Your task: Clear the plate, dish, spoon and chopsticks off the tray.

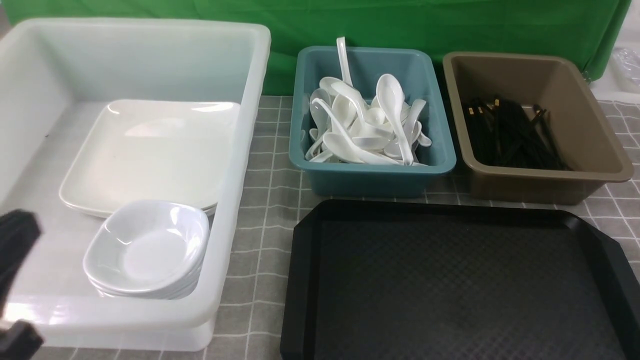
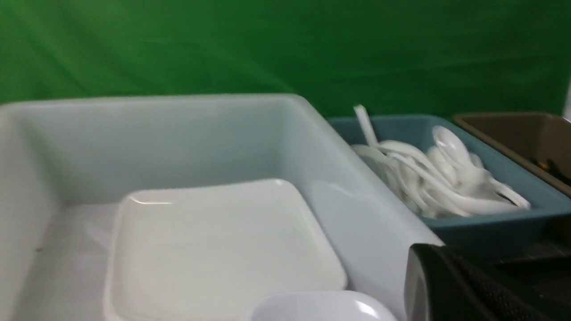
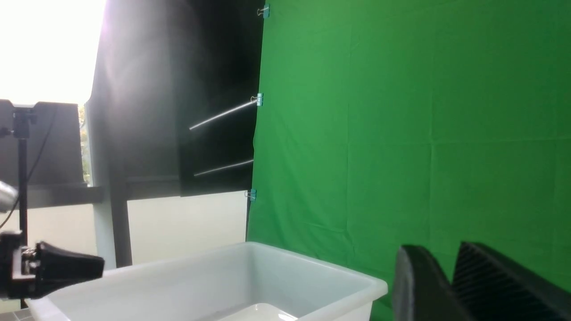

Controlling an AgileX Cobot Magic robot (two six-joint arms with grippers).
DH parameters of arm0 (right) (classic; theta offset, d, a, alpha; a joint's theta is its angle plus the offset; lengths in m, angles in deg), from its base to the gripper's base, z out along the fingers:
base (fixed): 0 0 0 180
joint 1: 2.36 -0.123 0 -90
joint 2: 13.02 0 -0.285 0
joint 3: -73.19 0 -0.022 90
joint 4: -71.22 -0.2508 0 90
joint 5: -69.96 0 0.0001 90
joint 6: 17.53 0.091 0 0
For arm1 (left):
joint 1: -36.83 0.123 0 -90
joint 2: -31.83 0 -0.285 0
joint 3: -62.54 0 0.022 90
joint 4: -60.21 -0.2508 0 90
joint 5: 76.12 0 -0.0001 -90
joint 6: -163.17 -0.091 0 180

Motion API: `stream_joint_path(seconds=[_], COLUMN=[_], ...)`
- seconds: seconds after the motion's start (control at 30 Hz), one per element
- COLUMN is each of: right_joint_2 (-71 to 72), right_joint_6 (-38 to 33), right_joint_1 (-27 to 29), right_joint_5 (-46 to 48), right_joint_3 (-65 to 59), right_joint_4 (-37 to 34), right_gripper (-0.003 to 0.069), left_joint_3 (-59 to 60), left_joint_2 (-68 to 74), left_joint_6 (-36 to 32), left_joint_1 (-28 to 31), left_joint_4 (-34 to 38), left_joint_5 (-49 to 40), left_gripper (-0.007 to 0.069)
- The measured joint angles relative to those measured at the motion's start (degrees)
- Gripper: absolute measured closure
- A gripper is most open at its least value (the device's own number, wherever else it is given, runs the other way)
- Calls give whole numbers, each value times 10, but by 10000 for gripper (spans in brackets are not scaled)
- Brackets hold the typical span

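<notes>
The black tray [image 1: 450, 290] lies at the front right with nothing on it. A large white plate [image 1: 150, 150] sits inside the white tub, and the small dish [image 1: 150, 245] rests on top of a stack in front of it. White spoons [image 1: 365, 125] fill the teal tub. Black chopsticks [image 1: 515, 132] lie in the brown tub. My left gripper [image 1: 20, 235] is at the tub's near left corner, shut and empty. The left wrist view shows the plate [image 2: 214, 249] and the dish [image 2: 321, 307]. My right gripper [image 3: 450, 263] is raised, slightly open, with nothing between its fingers.
The white tub [image 1: 240, 150] stands at the left, the teal tub [image 1: 380, 172] at the back centre and the brown tub [image 1: 550, 185] at the back right. A grey checked cloth [image 1: 265, 210] covers the table. A green backdrop hangs behind.
</notes>
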Motion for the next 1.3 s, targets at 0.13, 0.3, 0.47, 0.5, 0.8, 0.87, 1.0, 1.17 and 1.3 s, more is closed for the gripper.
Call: stream_joint_path(seconds=[0.13,0.3,0.47,0.5,0.8,0.87,1.0,1.17,1.3], right_joint_2=[0,0,0,0,0,0,0,0,0], right_joint_6=[0,0,0,0,0,0,0,0,0], right_joint_1=[0,0,0,0,0,0,0,0,0], right_joint_5=[0,1,1,1,1,1,1,1,1], right_joint_3=[0,0,0,0,0,0,0,0,0], right_joint_4=[0,0,0,0,0,0,0,0,0], right_gripper=[483,472,461,461,441,435,428,425,424], left_joint_3=[69,138,140,140,140,140,140,140,140], left_joint_2=[-71,-147,-152,-152,-152,-152,-152,-152,-152], left_joint_6=[13,15,15,15,16,16,16,16,16], left_joint_1=[68,105,104,104,104,104,104,104,104], left_joint_4=[-13,-40,-52,-54,-74,-75,-75,-75,-76], left_joint_5=[18,-33,-68,-68,-68,-68,-68,-68,-68], left_gripper=[622,622,622,622,622,622,622,622,622])
